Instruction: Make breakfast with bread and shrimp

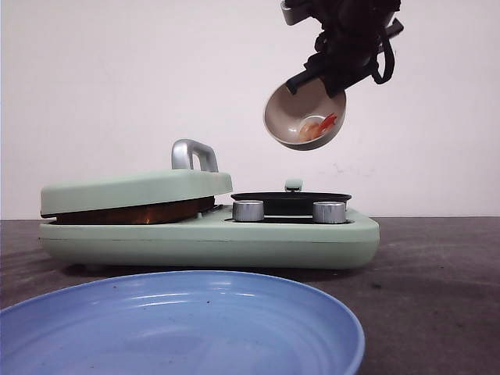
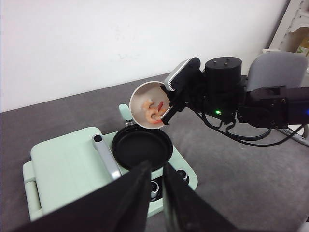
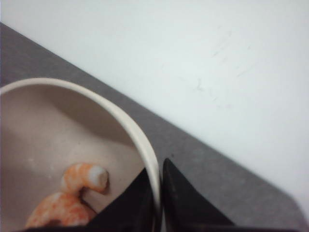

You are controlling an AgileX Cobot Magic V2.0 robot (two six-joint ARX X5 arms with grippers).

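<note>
My right gripper [image 1: 314, 78] is shut on the rim of a beige bowl [image 1: 305, 117], which hangs tilted in the air above the round black pan [image 1: 291, 198]. Orange-red and pale shrimp [image 1: 316, 126] lie in the bowl's low side. From the left wrist view, the bowl [image 2: 145, 104] with the shrimp [image 2: 153, 112] tips toward the pan [image 2: 142, 147]. In the right wrist view the fingers [image 3: 181, 193] pinch the bowl rim [image 3: 145, 145] beside the shrimp [image 3: 82, 181]. My left gripper [image 2: 157, 166] hovers shut and empty, nearer than the pan. The bread is hidden.
The pale green breakfast maker [image 1: 211, 234] has its lid [image 1: 133, 187] lowered, with a silver handle [image 1: 194, 152] and two silver knobs [image 1: 248, 210]. A brown strip shows under the lid. A blue plate [image 1: 180, 328] sits at the near edge.
</note>
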